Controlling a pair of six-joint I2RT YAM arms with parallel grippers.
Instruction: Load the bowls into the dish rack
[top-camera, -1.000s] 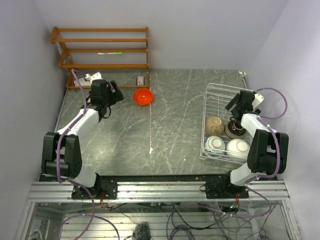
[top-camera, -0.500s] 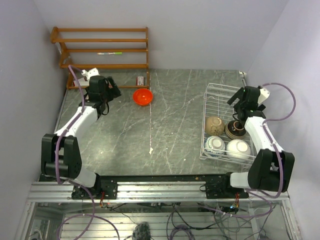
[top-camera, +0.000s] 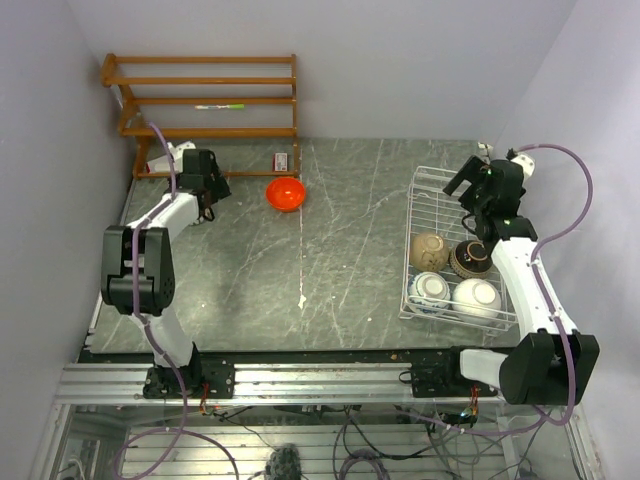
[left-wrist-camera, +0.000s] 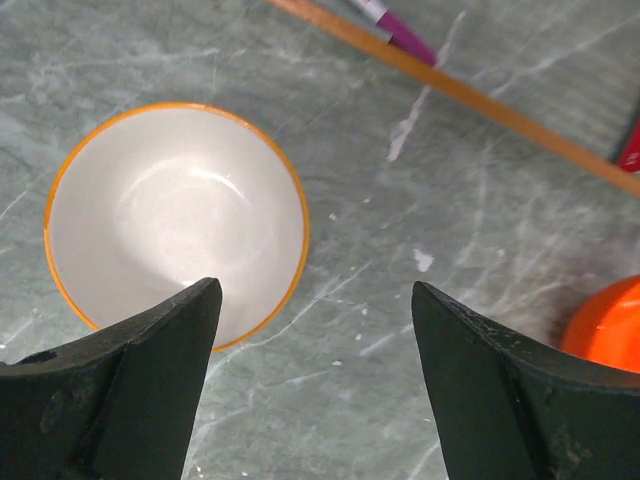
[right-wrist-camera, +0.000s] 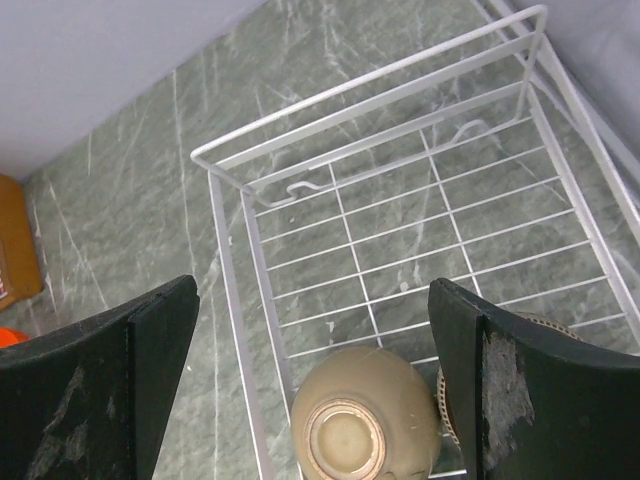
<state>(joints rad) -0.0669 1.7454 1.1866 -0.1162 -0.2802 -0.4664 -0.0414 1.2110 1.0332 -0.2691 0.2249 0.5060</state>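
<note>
Progress check. The dish rack (top-camera: 432, 200) sits along the right edge of the surface (top-camera: 340, 240) and holds four bowls at its near end. The tan bowl (top-camera: 429, 248) is upside down with its foot ring up, and the dark-rimmed brown bowl (top-camera: 470, 260) is beside it. The blue-and-white bowl (top-camera: 430, 290) and white bowl (top-camera: 476, 297) are nearest me. The rack's far end is bare wire. The orange bowl (top-camera: 286, 192) is out on the surface near the far edge, left of centre, well apart from the rack. My left wrist view also shows an orange-rimmed bowl (left-wrist-camera: 175, 225), white inside and upright, near the far left corner by the foot of the wooden shelf (top-camera: 200, 95); my arm hides it from above. My left hand (left-wrist-camera: 315, 290) is spread and pinches nothing, one finger over that bowl's near rim and the other outside it; I cannot tell whether they touch. My right hand (right-wrist-camera: 312, 290) is spread and empty above the rack's bare far end. Judgement: four loaded, two left, the orange-rimmed one likely next.
</note>
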